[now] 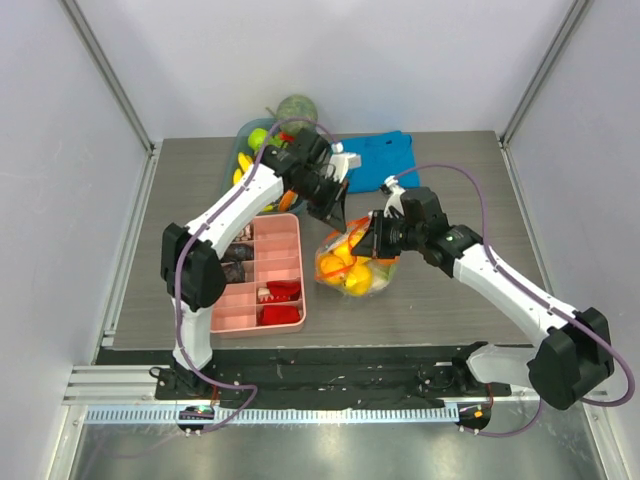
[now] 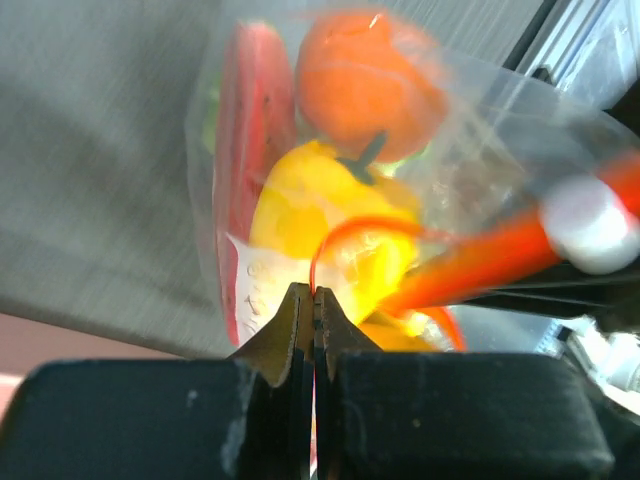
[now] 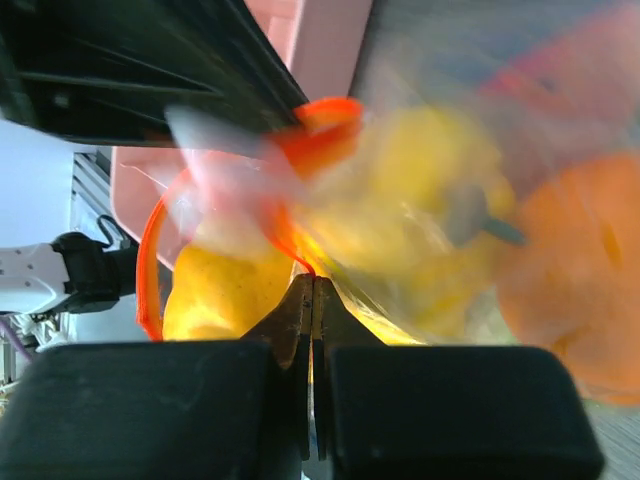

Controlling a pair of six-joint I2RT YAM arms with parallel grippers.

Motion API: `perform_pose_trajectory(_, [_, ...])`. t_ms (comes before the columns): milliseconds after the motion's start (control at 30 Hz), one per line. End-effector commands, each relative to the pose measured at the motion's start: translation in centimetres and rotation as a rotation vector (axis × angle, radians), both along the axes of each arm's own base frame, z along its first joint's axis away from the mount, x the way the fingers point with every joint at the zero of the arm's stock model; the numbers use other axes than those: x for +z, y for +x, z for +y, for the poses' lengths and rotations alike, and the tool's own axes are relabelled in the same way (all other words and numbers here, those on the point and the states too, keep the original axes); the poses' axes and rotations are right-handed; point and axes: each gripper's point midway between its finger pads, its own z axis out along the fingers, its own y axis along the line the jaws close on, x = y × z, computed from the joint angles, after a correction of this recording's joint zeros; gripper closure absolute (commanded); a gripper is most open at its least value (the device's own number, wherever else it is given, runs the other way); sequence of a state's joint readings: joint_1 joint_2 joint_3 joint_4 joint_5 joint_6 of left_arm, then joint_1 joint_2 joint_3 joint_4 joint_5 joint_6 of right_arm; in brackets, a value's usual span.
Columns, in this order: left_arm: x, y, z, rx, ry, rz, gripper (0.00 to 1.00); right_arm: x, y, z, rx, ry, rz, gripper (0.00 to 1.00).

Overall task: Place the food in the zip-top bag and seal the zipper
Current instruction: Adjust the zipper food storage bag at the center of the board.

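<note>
The clear zip-top bag [image 1: 353, 265] lies mid-table, holding yellow, orange and red toy food [image 1: 345, 262]. My left gripper [image 1: 333, 215] is shut on the bag's orange-red zipper partway along its mouth; the wrist view shows the zipper [image 2: 345, 229] running into the pinched tips [image 2: 314, 292]. My right gripper [image 1: 368, 238] is shut on the zipper at the right side; its wrist view shows the zipper [image 3: 285, 236] entering the closed tips [image 3: 312, 281]. An orange [image 2: 368, 82], a yellow piece [image 2: 300, 205] and a red slice [image 2: 248, 140] show through the plastic.
A pink compartment tray [image 1: 264, 272] with small dark and red pieces sits left of the bag. A blue cloth [image 1: 385, 158] lies at the back. A bowl with more toy food [image 1: 258, 140] stands at the back left behind my left arm.
</note>
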State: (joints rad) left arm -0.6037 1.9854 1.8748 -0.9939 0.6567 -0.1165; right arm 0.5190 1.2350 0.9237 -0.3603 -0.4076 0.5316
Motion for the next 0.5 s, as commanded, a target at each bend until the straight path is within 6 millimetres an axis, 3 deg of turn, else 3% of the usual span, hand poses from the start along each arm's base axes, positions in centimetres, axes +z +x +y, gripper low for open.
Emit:
perform_pose_trajectory(0, [7.6, 0.5, -0.6, -0.057, -0.090, -0.199, 1.00, 7.7, 0.2, 0.8, 0.018, 0.116, -0.140, 0.99])
perform_pose_trajectory(33, [8.8, 0.7, -0.6, -0.059, -0.108, -0.230, 1.00, 8.2, 0.0, 0.6, 0.026, 0.112, -0.159, 0.99])
perform_pose_trajectory(167, [10.7, -0.1, -0.7, -0.105, -0.153, -0.237, 1.00, 9.0, -0.4, 0.1, 0.022, 0.110, -0.187, 0.99])
perform_pose_trajectory(467, [9.2, -2.1, -1.1, -0.167, -0.191, -0.140, 1.00, 7.6, 2.4, 0.6, -0.075, 0.121, -0.197, 0.99])
